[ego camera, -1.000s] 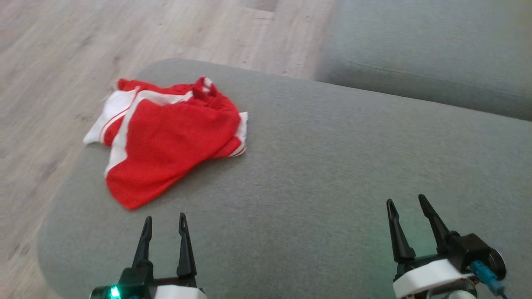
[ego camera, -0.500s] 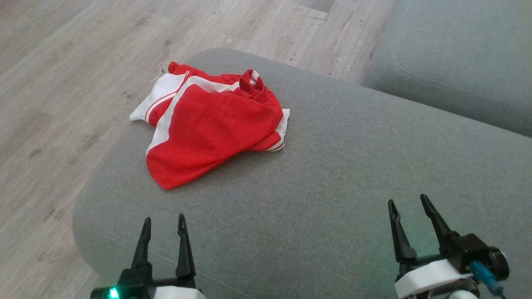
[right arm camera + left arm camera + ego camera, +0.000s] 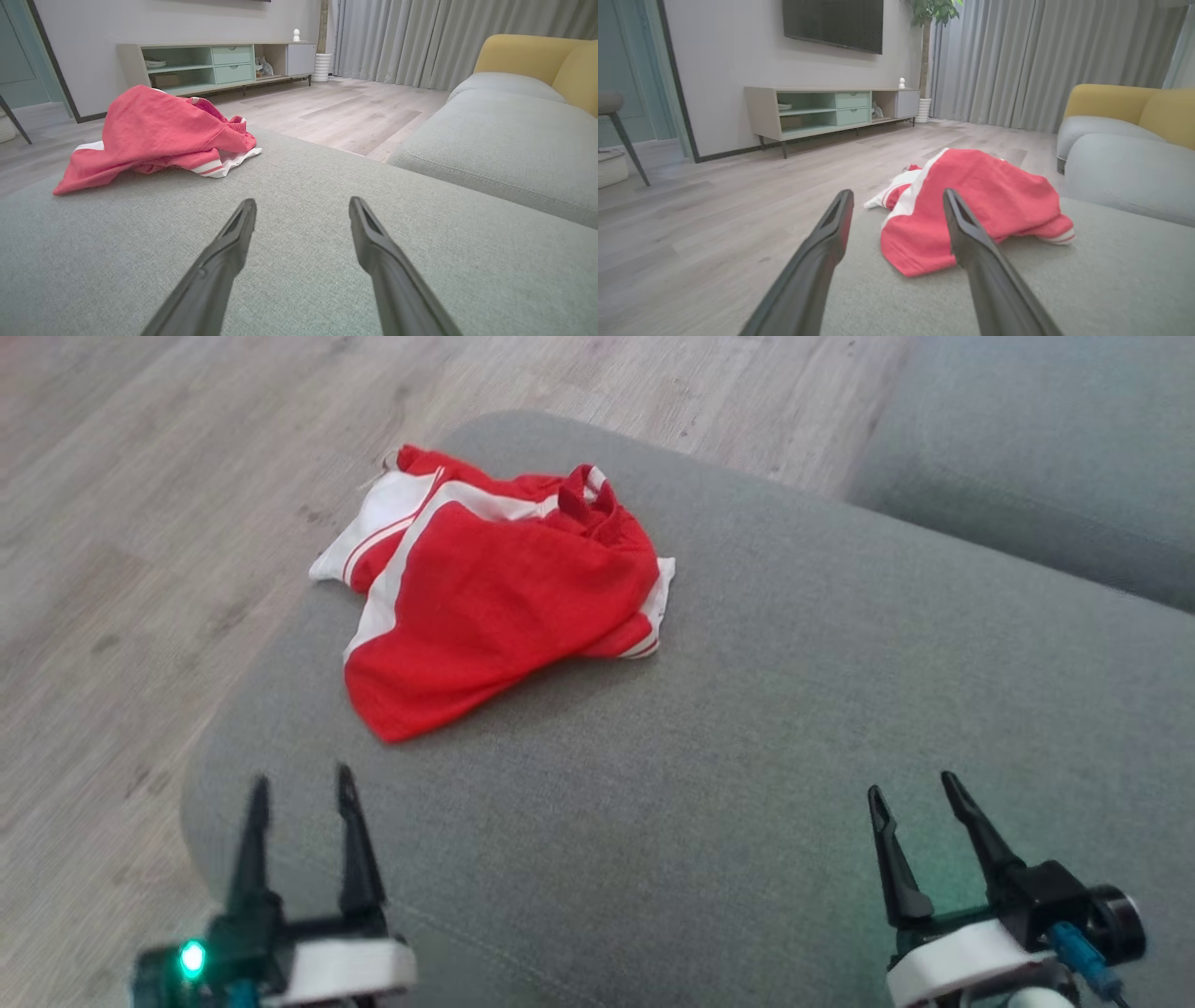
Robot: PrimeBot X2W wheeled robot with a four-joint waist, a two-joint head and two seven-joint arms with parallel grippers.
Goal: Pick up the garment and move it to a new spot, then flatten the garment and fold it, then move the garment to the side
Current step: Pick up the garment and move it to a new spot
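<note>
head view: red-and-white garment [image 3: 495, 597] lies crumpled on grey cushion [image 3: 766, 756].

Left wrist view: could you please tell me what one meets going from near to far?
left gripper → garment → wooden floor → cabinet → wall

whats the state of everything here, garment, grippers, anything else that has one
garment: crumpled in a heap on the grey cushion, not held
left gripper: open, empty, short of the garment
right gripper: open, empty, above bare cushion
curtains: drawn shut
cabinet drawers: closed
</note>
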